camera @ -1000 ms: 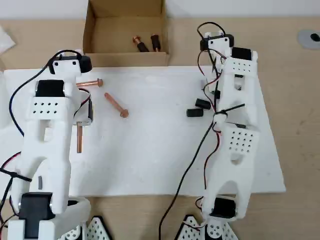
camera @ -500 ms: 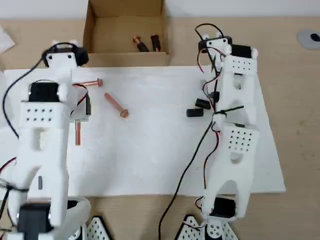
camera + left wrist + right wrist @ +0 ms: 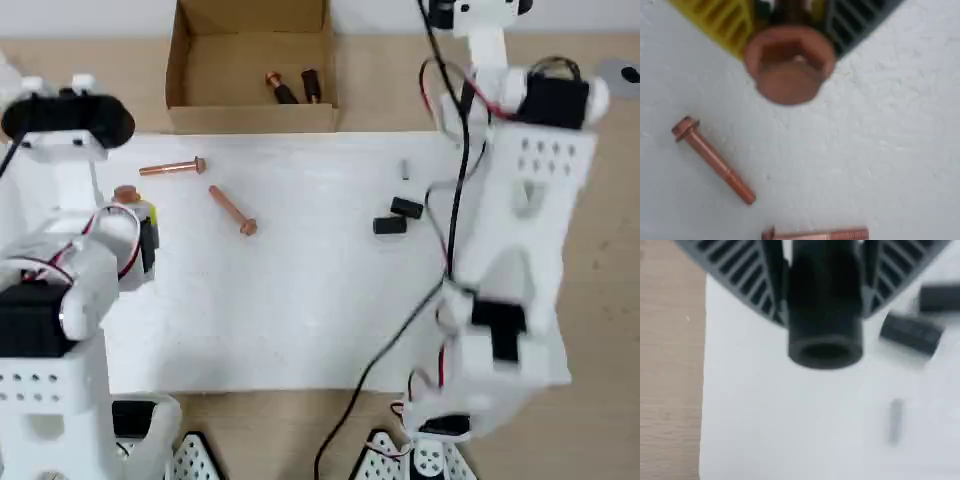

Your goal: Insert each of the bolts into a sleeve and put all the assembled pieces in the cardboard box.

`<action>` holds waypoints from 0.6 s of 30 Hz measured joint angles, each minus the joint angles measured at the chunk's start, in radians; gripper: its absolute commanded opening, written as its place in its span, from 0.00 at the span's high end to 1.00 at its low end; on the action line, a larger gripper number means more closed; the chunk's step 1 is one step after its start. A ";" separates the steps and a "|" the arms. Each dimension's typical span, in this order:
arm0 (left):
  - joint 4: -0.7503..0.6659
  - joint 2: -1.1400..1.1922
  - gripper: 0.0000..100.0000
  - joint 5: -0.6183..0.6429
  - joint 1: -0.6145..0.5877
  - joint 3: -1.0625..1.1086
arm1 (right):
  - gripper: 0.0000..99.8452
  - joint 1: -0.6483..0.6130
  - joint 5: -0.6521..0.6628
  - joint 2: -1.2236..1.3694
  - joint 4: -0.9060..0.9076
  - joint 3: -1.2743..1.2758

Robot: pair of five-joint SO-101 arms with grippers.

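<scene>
I worked at a lab bench: a wooden table under a white mat, my wires hanging loose.

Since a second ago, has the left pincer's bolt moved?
Yes. The held bolt now sits nearer the loose bolt by the cardboard box, turned end-on.

A wide stretch of white mat lies open in front of the cardboard box. Off the box's left front corner two loose bolts lie in the way, the left gripper clamping a bolt beyond them; off its right front corner, two loose sleeves and the right arm. Inside, two assembled pieces lie in the right half.
</scene>
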 measured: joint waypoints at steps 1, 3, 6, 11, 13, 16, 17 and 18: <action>0.000 -0.012 0.99 0.000 0.000 0.015 | 0.99 -0.017 0.006 -0.092 0.000 0.072; 0.000 -0.029 0.99 0.000 0.000 0.040 | 0.99 -0.054 0.012 -0.270 0.002 0.226; -0.034 -0.043 0.99 0.000 0.000 0.078 | 0.99 -0.083 0.029 -0.528 -0.008 0.442; -0.091 -0.046 0.99 0.000 0.000 0.110 | 0.99 -0.083 0.112 -0.867 -0.035 0.746; -0.094 -0.046 0.99 0.000 0.000 0.117 | 0.99 -0.083 0.140 -0.974 -0.038 0.842; -0.094 -0.046 0.99 0.000 0.000 0.117 | 0.99 -0.083 0.183 -1.119 -0.038 0.962; -0.091 -0.046 0.99 0.000 0.000 0.117 | 0.99 -0.084 0.183 -1.166 -0.040 0.996; -0.086 -0.046 0.99 0.000 0.000 0.117 | 0.99 -0.089 0.178 -1.214 -0.048 1.031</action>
